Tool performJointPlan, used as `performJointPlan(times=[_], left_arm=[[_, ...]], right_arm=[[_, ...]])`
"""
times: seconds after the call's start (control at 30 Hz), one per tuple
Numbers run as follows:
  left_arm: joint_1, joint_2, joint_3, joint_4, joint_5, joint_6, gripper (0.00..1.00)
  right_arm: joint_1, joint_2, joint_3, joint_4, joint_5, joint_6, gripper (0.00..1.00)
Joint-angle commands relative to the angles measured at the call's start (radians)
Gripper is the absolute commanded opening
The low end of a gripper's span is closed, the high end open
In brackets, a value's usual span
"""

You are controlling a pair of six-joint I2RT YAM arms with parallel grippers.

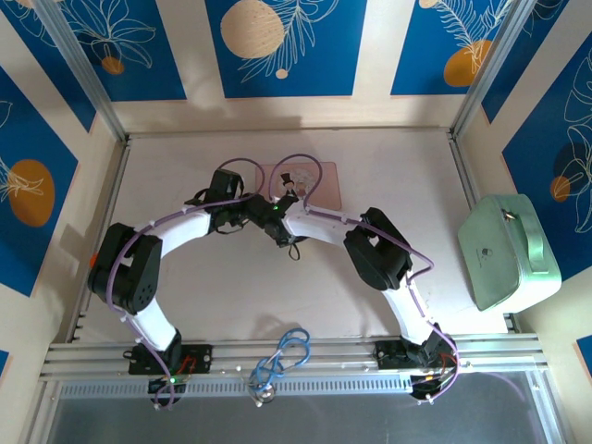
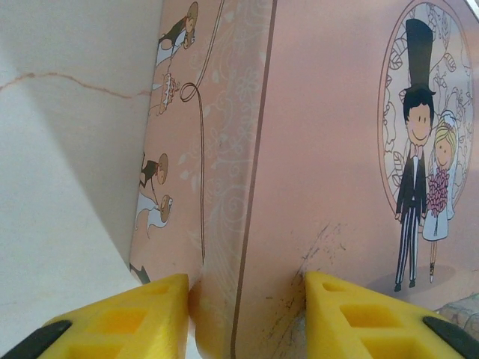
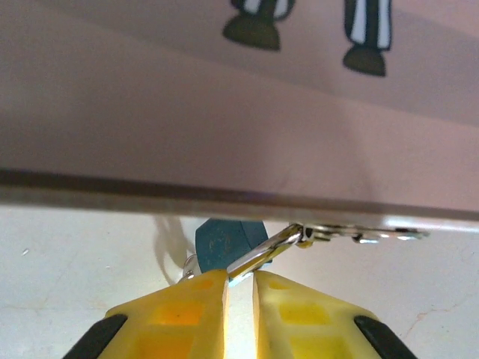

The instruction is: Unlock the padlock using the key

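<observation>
Left gripper (image 2: 247, 290) sits astride the edge of the pink box (image 2: 329, 149). One yellow finger (image 2: 127, 321) is against the box's side wall and the other is on the lid, but it is not yet clamped on the pink box. The lid has a cartoon bride and groom (image 2: 419, 149) in an oval, and the side wall has smaller cartoon figures and a thin line.

Right gripper (image 3: 239, 277) is low at the front edge of the box, with its fingers nearly together and only a thin slit between them. A silvery metal strip (image 3: 262, 254) is at the tips, not yet pinched. It slants up and to the right to the box's metal latch (image 3: 359, 236). Cannot tell whether the strip is the key or the lock's own shackle.

The padlock (image 3: 224, 241) has a small blue body. It hangs just under the box's front rim, right behind the right gripper's fingertips, and touches the strip. Another silvery bit pokes out left of the left finger; it is too small to identify.

In the top view both arms curve inward and meet at the near side of the box, mid-table (image 1: 277, 305). A mint green case (image 1: 507, 250) with a handle lies at the table's right edge, well apart from the box. A blue cable loop (image 1: 287, 356) sits by the near rail between the arm bases.
</observation>
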Motion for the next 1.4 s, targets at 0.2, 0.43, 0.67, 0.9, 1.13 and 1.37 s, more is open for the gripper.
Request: performJointPlan(times=[0.2,0.43,0.67,0.9,1.13,1.37], left_arm=[[0.005,0.002,-0.024,-0.075,0.010,0.013,0.40],[0.012,-0.013,0.009,-0.110,0.000,0.039,0.40],[0.023,0.005,0.049,-0.132,0.001,0.055,0.39],[0.023,0.039,0.068,-0.146,0.007,0.065,0.38],[0.026,0.060,0.069,-0.148,0.007,0.062,0.37],[0.026,0.051,0.056,-0.151,0.009,0.059,0.36]], right_arm=[[0.008,-0.133,-0.138,0.126,-0.031,-0.007,0.32],[-0.024,-0.372,-0.407,0.405,-0.176,0.030,0.31],[-0.121,-0.387,-0.494,0.487,-0.312,0.080,0.11],[-0.142,-0.331,-0.470,0.492,-0.351,0.074,0.07],[-0.145,-0.307,-0.452,0.495,-0.361,0.061,0.07],[-0.141,-0.283,-0.409,0.482,-0.354,0.046,0.07]])
